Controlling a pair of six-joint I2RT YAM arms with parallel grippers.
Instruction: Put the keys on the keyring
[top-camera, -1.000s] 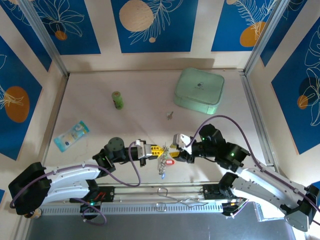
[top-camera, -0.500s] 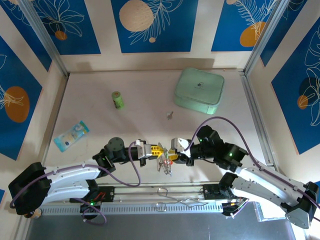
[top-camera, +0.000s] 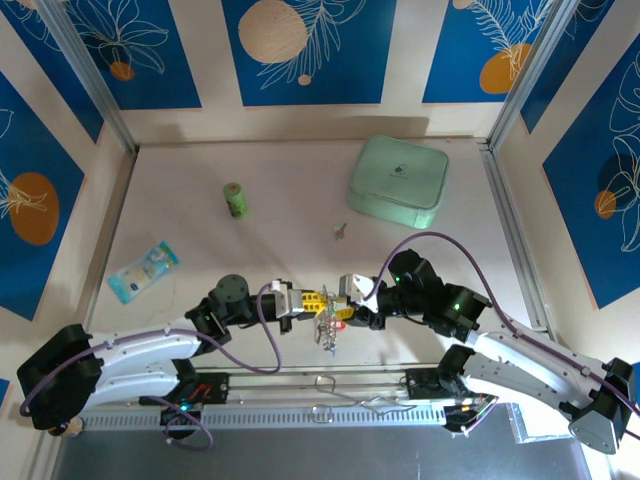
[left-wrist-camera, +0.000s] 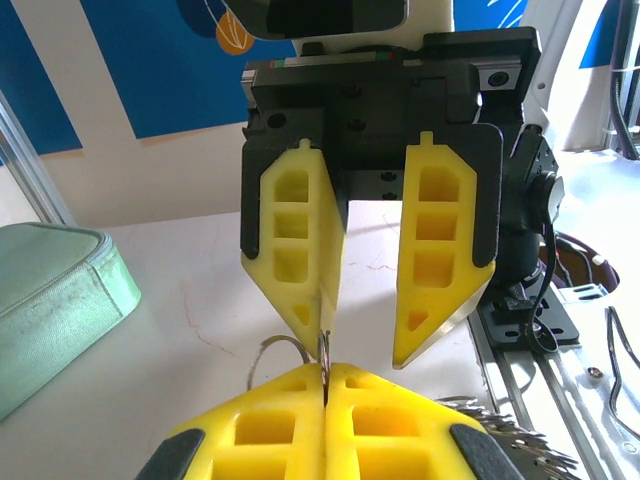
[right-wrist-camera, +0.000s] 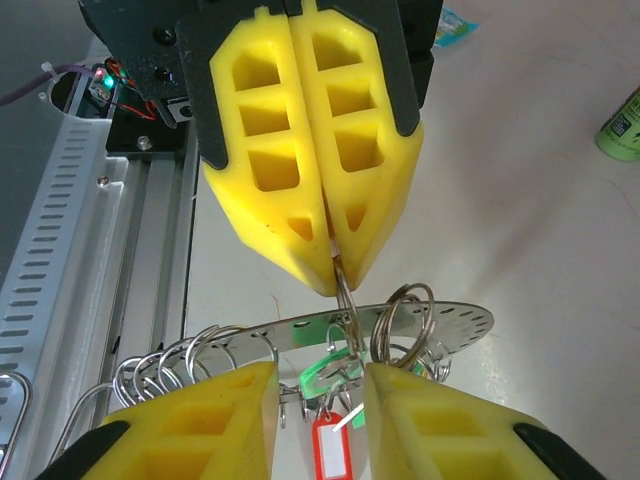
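With my left claw (right-wrist-camera: 335, 262) clamped shut on a thin loop of the keyring (right-wrist-camera: 460, 320) hanging just under its tips, my half-open right claw (right-wrist-camera: 320, 378), holding nothing and straddling the keys (right-wrist-camera: 331, 447), could tug that loop free.

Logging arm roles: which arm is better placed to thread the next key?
Right, probably. The left gripper has its jaws shut on a wire loop at the keyring, steadying it; the right gripper faces it with jaws open, gripping nothing, free to work.
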